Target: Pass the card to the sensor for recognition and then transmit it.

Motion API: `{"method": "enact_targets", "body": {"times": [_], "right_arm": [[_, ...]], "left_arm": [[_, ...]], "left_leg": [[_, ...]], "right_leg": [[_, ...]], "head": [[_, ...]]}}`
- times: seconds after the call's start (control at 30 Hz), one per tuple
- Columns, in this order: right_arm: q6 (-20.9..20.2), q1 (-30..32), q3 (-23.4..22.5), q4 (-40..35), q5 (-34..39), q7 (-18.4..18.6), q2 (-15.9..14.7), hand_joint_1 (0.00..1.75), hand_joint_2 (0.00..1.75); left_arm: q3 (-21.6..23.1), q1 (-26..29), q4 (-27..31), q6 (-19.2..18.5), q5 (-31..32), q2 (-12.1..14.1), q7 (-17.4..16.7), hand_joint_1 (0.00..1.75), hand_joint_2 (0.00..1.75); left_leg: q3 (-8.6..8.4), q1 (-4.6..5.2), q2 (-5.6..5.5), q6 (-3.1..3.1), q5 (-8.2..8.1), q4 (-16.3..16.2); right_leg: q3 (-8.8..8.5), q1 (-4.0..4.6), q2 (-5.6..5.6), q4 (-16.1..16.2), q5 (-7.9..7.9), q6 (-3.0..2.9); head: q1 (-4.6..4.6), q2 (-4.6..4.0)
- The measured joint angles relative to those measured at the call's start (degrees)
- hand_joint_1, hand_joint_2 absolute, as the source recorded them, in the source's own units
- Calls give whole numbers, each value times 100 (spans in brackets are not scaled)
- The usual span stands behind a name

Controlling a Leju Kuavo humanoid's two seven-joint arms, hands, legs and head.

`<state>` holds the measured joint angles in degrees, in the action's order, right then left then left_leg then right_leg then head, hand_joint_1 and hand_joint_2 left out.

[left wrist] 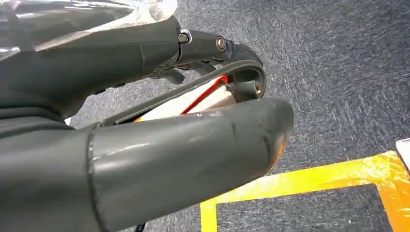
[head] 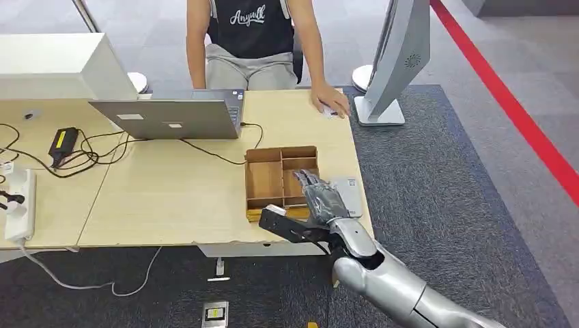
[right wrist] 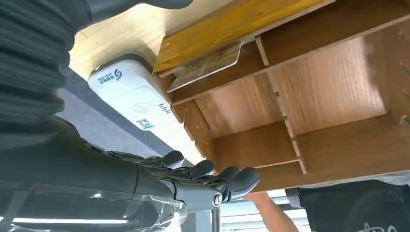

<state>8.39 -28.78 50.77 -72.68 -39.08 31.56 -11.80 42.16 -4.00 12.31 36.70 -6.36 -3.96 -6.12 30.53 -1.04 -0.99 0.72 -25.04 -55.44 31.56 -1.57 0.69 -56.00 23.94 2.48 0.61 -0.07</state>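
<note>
A grey card (right wrist: 208, 65) lies tilted in one compartment of the wooden divided box (right wrist: 290, 140), close to the box wall. The white sensor (right wrist: 130, 94) sits on the desk just outside that wall. In the head view my right hand (head: 318, 196) hovers over the near right part of the wooden box (head: 266, 179), fingers stretched out and apart, holding nothing. The sensor (head: 349, 195) lies just right of the hand. My right hand's fingers (right wrist: 208, 176) are above the box and do not touch the card. My left hand (left wrist: 159, 121) hangs over the carpet, holding nothing.
A person sits at the far side of the desk, one hand (head: 329, 101) resting on the desk top. An open laptop (head: 171, 117), cables and a power strip (head: 19, 205) lie to the left. A monitor stand (head: 382, 109) is at the far right corner.
</note>
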Motion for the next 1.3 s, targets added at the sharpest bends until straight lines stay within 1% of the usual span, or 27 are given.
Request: {"method": "enact_targets", "body": {"times": [0.7,1.3], "right_arm": [[17,-33,50,278,-87,-4,64,0,175],[74,-94,50,306,-109,-63,155,0,175]], "left_arm": [[26,0,0,28,-99,2,28,0,0],[98,-1,0,35,-153,2,68,0,0]], "left_leg": [[0,0,0,0,0,0],[0,0,0,0,0,0]], "right_leg": [[0,0,0,0,0,0],[0,0,0,0,0,0]], "head": [[0,0],[0,-2]]}}
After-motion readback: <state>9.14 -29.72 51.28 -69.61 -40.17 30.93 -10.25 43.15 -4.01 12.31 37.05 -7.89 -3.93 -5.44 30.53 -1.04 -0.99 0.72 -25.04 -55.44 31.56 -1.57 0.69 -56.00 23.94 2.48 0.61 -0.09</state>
